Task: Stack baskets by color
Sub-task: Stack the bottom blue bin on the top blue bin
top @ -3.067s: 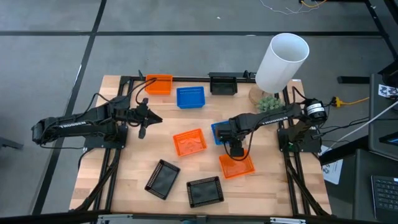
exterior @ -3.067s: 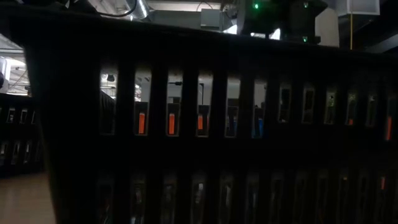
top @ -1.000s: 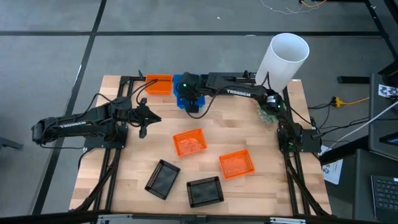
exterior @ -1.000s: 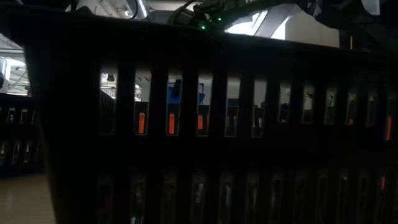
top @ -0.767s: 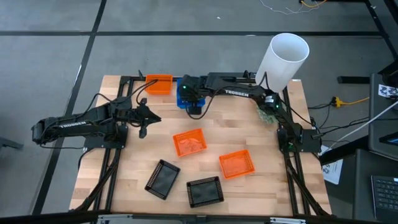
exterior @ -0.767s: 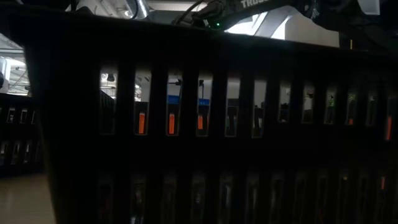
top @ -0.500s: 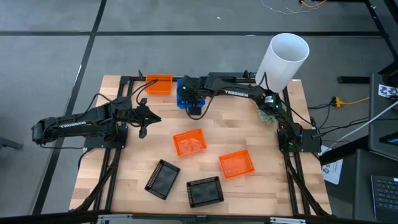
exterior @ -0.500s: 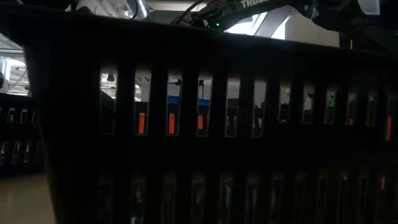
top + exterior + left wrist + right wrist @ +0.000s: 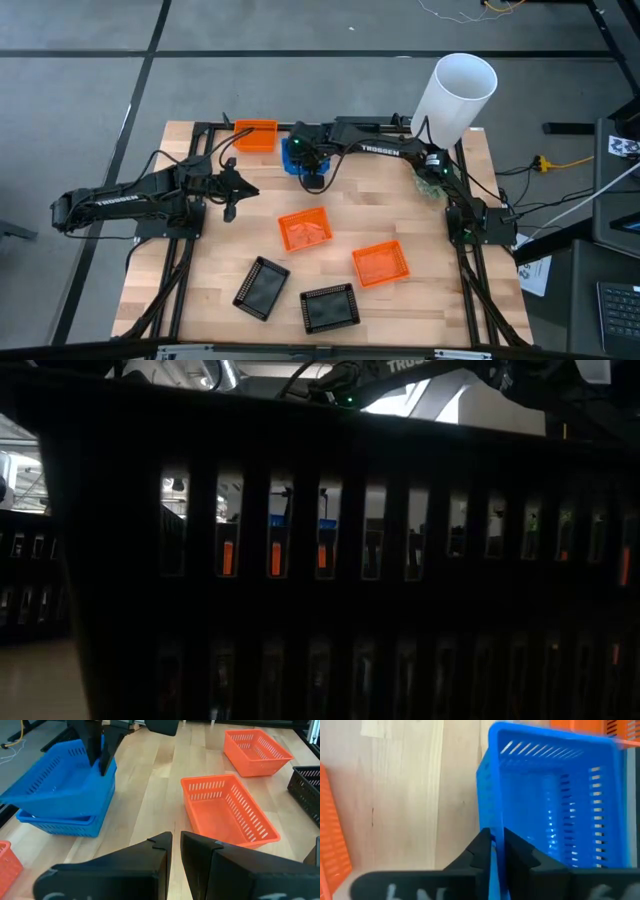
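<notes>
Two blue baskets (image 9: 60,795) stand at the table's far middle. The upper one sits tilted inside the lower one (image 9: 60,824). My right gripper (image 9: 312,176) is shut on the upper one. My left gripper (image 9: 176,840) hovers over the table's left side, its fingers a narrow gap apart with nothing between them. Orange baskets rest flat on their bottoms at the far left (image 9: 255,135), the middle (image 9: 305,229) and the near right (image 9: 380,264). Two black baskets (image 9: 261,287) (image 9: 330,307) lie near the front edge. My right gripper has the upper blue basket by the top of its wall on the table's near side (image 9: 106,768). One finger is inside the basket and one outside. The fingers (image 9: 95,747) come slanting down from above. That side rides high and the opposite side dips into the lower blue basket.
A tall white cylinder (image 9: 455,95) and a small green plant (image 9: 432,168) stand at the far right corner. A black basket's slotted wall (image 9: 320,560) fills almost all of the low view. Bare wood lies between the blue baskets and the middle orange basket.
My right gripper has risen a little and carried the blue basket across the table, and it now sits on the other blue basket.
</notes>
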